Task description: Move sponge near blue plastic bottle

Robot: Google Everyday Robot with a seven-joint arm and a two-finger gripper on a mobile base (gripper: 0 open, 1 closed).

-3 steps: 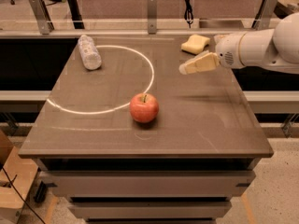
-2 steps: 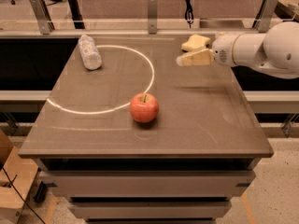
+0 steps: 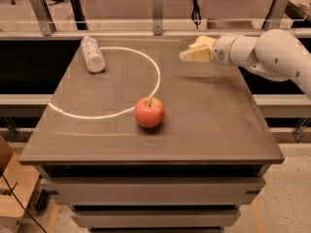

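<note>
The sponge (image 3: pixel 202 42), a small pale yellow block, lies at the table's far right edge. My gripper (image 3: pixel 188 56) reaches in from the right on the white arm (image 3: pixel 272 52) and sits just in front of the sponge, overlapping its lower part. I cannot tell if it touches the sponge. The blue plastic bottle (image 3: pixel 92 54), whitish and crinkled, lies on its side at the far left of the table, well away from the sponge and the gripper.
A red apple (image 3: pixel 149 111) stands near the table's middle front. A white circle line (image 3: pixel 156 74) is marked on the brown table (image 3: pixel 214 125). Metal rail posts (image 3: pixel 157 11) stand behind the far edge.
My gripper has moved down and away from the front, toward the sponge, and now overlaps it. The sponge, bottle and apple have not moved.
</note>
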